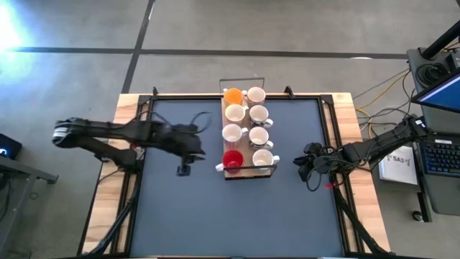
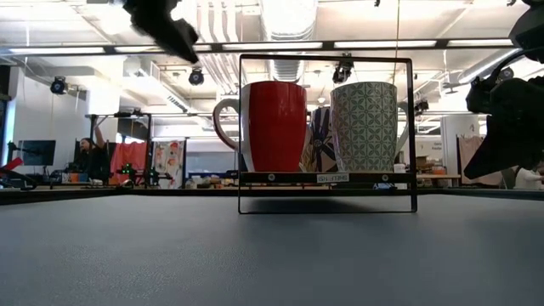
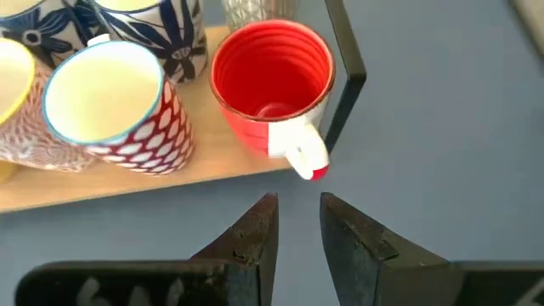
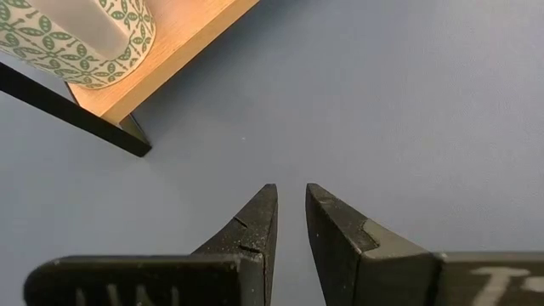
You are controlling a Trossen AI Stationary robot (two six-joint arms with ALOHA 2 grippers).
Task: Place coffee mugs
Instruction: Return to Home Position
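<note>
Eight coffee mugs (image 1: 234, 113) are seen upright in two rows of four on the wooden board (image 3: 102, 183), which is set at the middle of the tabletop (image 1: 215, 216) inside a thin black frame (image 2: 327, 136). The red mug (image 3: 272, 85) is placed at the board's end nearest the low camera, with the green-patterned mug (image 2: 364, 127) beside it. The orange mug (image 1: 232, 96) is at the far end. No mug is seen on the bare tabletop, so the placing is judged done.

The left end effector (image 3: 297, 200) is held over the tabletop just off the red mug's handle (image 3: 304, 157). Its fingers are parted by a narrow gap and nothing is pinched. The right end effector (image 4: 291, 189) is held off the opposite side of the board, near the green-patterned mug, likewise narrowly spread and empty.

The mugs are judged to be glazed ceramic: rigid, fairly heavy for their size, slippery, and easily chipped by a knock. Hold would best be taken across the rim wall, one finger inside and one outside, since the handles are thin. The mugs are packed close together, so neighbours could be struck.
</note>
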